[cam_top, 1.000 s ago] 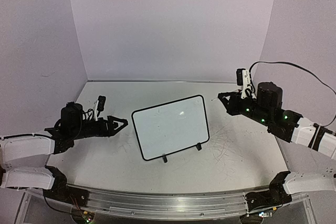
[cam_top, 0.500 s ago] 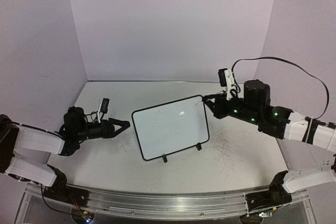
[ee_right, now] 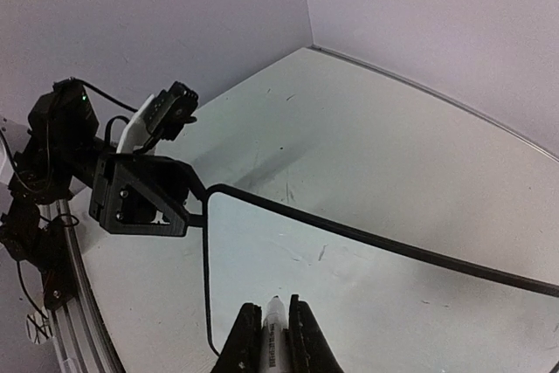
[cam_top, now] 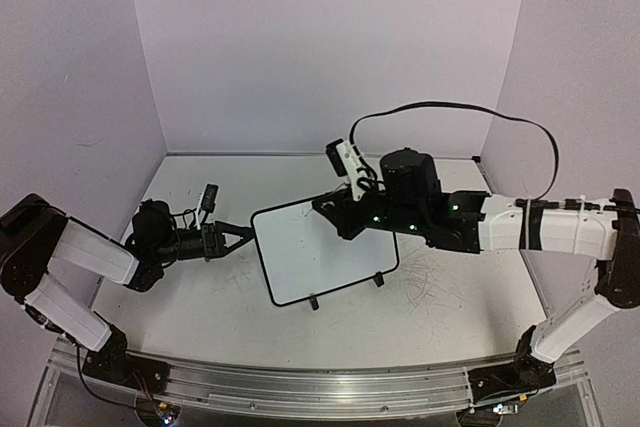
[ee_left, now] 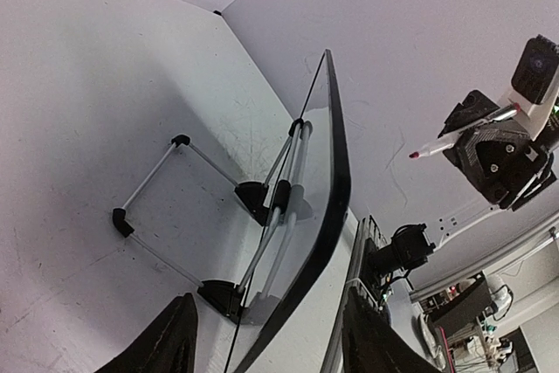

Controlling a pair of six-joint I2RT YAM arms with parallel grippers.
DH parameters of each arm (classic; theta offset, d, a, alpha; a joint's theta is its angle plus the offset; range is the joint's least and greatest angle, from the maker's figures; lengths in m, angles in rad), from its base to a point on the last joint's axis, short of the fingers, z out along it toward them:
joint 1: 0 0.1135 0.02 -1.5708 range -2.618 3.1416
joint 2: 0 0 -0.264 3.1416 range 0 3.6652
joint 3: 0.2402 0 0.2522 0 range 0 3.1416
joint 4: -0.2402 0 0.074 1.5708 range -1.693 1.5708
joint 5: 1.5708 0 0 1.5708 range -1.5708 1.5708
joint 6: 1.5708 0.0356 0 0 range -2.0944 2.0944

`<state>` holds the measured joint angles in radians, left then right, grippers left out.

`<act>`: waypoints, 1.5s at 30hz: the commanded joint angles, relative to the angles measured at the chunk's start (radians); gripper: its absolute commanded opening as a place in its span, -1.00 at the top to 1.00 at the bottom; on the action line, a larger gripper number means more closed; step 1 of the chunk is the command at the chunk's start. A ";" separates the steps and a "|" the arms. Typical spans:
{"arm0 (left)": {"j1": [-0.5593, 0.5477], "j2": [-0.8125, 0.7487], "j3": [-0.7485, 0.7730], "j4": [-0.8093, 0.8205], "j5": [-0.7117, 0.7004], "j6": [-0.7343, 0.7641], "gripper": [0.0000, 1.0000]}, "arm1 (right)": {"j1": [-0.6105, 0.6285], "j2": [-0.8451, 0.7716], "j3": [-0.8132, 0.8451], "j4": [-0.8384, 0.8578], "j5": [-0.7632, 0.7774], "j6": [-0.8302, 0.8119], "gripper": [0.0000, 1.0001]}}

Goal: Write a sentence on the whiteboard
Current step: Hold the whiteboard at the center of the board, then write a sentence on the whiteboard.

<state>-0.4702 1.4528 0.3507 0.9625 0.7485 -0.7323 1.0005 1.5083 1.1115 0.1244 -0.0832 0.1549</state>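
The whiteboard point(cam_top: 325, 247) stands tilted on two black feet mid-table, its face blank white with no sentence showing. My left gripper point(cam_top: 238, 235) lies low at the board's left edge. In the left wrist view its jaws point(ee_left: 269, 296) stand apart, and the black frame point(ee_left: 336, 181) runs between them without touching either finger. My right gripper point(cam_top: 330, 209) hovers over the board's upper left part, shut on a white marker point(ee_right: 274, 338) pointing at the board face point(ee_right: 367, 277). The marker's red tip point(ee_left: 413, 155) also shows in the left wrist view.
Faint grey scribble marks point(cam_top: 432, 282) lie on the tabletop right of the board. Behind the board its wire stand point(ee_left: 148, 189) spreads over the table. A metal rail point(cam_top: 300, 387) runs along the near edge. Lilac walls close in the back and sides.
My right arm swung left from the table's right side to above the board, carrying the marker. My left gripper slid right up to the board's left edge and its jaws narrowed.
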 commanded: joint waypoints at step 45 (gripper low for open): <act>-0.008 0.096 0.067 0.128 0.137 0.107 0.99 | 0.188 0.246 0.077 0.341 0.303 -0.177 1.00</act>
<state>-0.4751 1.5612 0.4232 1.0595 0.8610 -0.6290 1.1771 1.7653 1.1965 0.4010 0.1635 0.0020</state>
